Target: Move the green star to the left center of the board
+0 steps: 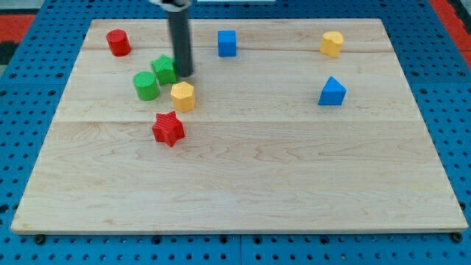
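The green star (164,69) lies in the board's upper left part. My tip (182,74) stands right against its right side, touching or nearly touching it. A green cylinder (146,85) sits just below and left of the star, close to it. A yellow hexagonal block (182,96) lies just below my tip. A red star (168,129) lies further down.
A red cylinder (118,42) stands near the top left corner. A blue cube (227,43) is at top centre, a yellow cylinder-like block (332,43) at top right, a blue triangular block (332,92) on the right. The wooden board (243,184) rests on a blue pegboard.
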Motion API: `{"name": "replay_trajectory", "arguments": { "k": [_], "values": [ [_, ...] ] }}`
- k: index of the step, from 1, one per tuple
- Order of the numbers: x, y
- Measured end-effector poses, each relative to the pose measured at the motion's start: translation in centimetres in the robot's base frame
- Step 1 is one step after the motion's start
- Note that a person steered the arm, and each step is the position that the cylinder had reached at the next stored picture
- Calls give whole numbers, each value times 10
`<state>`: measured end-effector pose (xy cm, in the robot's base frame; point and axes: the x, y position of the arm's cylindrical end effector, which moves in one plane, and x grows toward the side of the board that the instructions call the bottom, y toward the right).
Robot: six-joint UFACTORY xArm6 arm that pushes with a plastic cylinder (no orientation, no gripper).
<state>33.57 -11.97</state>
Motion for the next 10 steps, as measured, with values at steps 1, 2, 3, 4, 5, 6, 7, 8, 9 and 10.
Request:
{"name": "replay_trajectory", "arguments": {
  "k": [1,2,3,4,5,6,7,8,9,10],
  "values": [
    [-17,-42],
    [-35,-35],
    [-61,-40],
    [-48,-99],
    [-22,-122],
    [-2,-124],
    [-35,-116],
    [-30,-85],
    [24,-112],
    [33,-112]
  ]
}}
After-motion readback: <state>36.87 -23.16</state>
